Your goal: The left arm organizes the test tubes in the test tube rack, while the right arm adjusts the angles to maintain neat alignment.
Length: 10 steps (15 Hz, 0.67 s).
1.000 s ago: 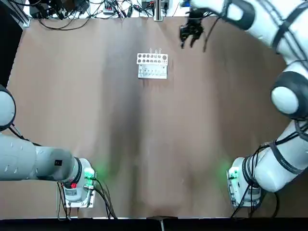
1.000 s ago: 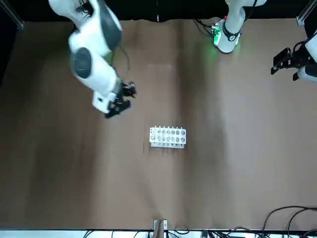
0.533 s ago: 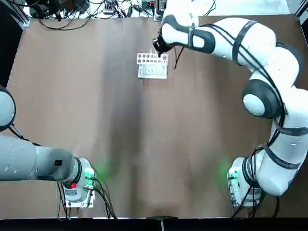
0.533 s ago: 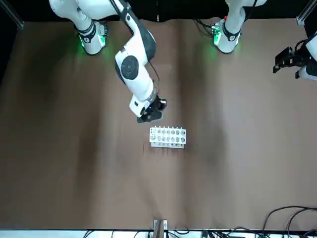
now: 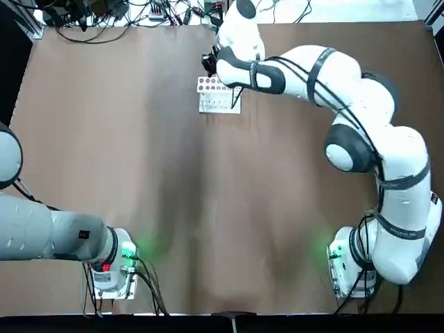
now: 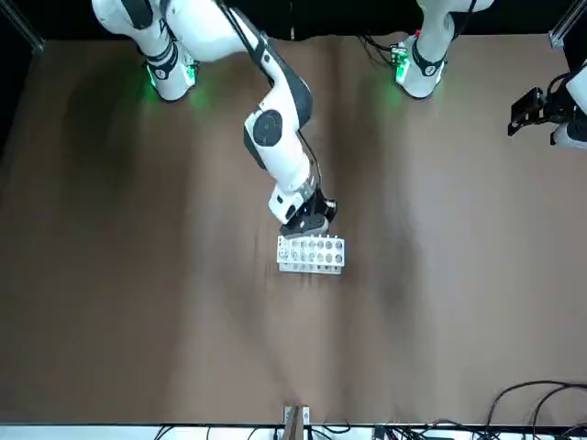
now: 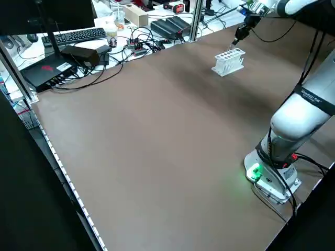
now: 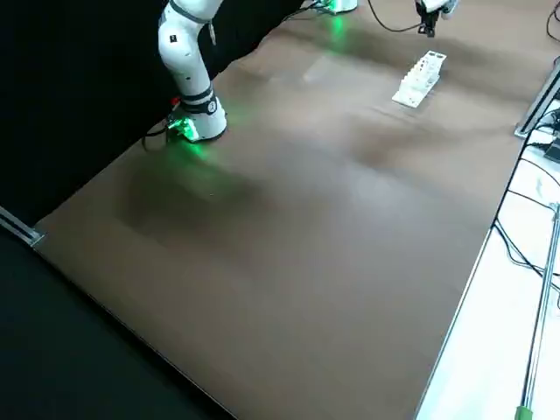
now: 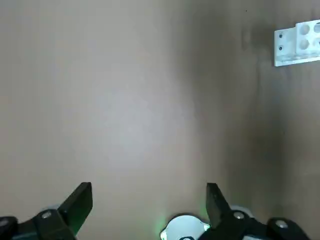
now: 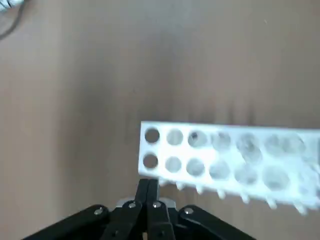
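Seen from above, nearest first, we find the green-lit bases of the left arm (image 5: 48, 232) and the right arm (image 5: 399, 239) at the lower left and lower right of the frame, on the brown counter (image 5: 173, 180). The left arm reaches out past the left edge; in the front view its gripper (image 6: 537, 112) hangs at the upper right, well apart from the rack, and in its wrist view we see the two fingers spread wide with nothing between them. The right arm bends over to the upper middle, where its gripper (image 5: 209, 64) is beside the rack (image 5: 220, 103); in its wrist view we see the fingers pressed together near one end of the rack. We cannot tell whether they touch it. The rack stands upright at upper middle, with pale test tubes (image 10: 197, 139) in its holes. Farthest, we note tangled cables (image 5: 104, 35) along the upper left.
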Available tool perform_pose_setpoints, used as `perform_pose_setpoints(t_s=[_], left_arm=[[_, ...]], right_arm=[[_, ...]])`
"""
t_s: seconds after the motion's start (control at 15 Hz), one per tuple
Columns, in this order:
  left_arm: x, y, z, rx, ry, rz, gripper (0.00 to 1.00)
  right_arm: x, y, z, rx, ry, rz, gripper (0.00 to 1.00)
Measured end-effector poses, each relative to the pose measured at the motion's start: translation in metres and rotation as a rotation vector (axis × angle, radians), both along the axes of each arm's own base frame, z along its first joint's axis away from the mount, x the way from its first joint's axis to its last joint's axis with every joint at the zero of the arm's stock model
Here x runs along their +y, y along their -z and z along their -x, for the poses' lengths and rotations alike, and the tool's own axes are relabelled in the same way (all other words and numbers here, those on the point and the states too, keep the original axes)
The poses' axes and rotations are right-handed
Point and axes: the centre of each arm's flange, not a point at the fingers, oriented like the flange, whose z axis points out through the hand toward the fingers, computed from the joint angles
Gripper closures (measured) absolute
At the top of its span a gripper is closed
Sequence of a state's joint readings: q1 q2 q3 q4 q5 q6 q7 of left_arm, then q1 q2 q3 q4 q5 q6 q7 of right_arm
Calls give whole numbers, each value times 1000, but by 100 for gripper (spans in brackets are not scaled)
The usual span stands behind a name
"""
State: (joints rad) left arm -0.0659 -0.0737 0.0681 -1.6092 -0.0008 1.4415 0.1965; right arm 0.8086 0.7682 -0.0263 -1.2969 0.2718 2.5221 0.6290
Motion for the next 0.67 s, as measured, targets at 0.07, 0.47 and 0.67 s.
perform_pose_setpoints(t_s=[0.07,0.47,0.67], left_arm=[[1,-2,0,-4,-8,0,0],[5,-2,-2,-7,-115,-10,0],[-9,-2,-5,-18,-109,-18,0]], right_arm=[[2,10,-3,-24,2,-5,99],[1,17,-15,-88,4,-2,99],[0,16,-17,-99,-1,6,99]])
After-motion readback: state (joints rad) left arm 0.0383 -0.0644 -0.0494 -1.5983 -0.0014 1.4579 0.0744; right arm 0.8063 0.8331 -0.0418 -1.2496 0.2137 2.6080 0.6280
